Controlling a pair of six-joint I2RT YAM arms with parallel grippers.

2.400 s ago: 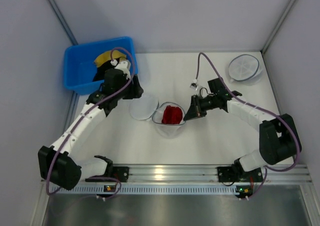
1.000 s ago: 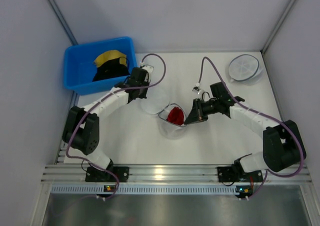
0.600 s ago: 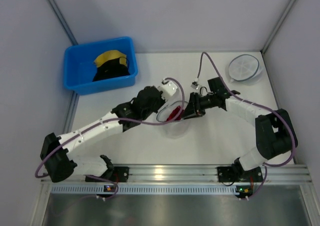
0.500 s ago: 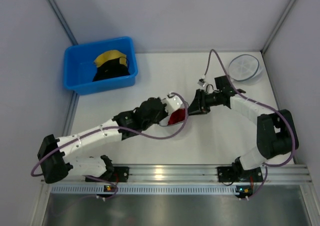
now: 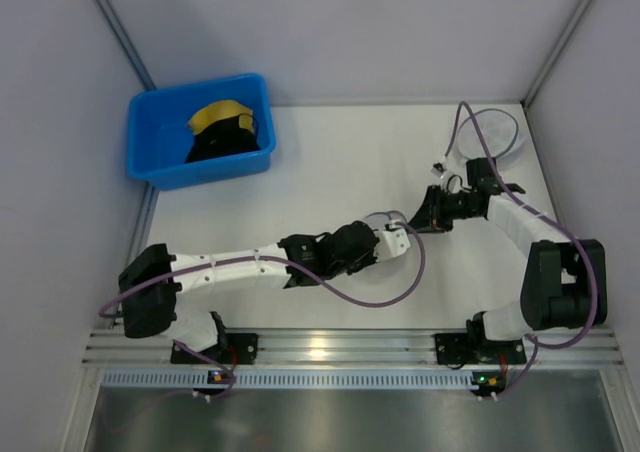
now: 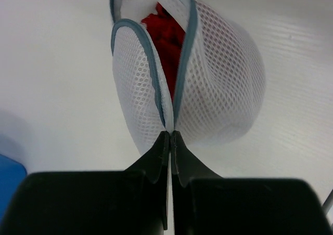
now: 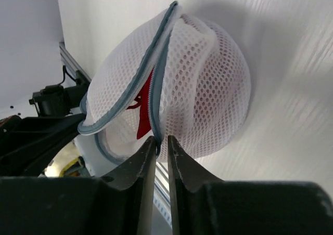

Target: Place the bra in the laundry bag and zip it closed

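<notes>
Pinching the laundry bag [image 6: 218,89] at its grey zipper rim with the left gripper [image 6: 170,137], with fingers pressed flat together on the seam. Nipping the rim on the opposite side with the right gripper [image 7: 162,141], with jaws all but closed on mesh and zip tape. Holding the bag on edge between the two arms over the white table [image 5: 340,162], mid-right in the overhead view. Showing the bra [image 6: 169,32] inside as red lace through a gaping, unzipped stretch of rim. Leaving the blue bin [image 5: 160,147] well apart at far left, with a yellow garment [image 5: 218,115] and a black garment [image 5: 225,144] in it
</notes>
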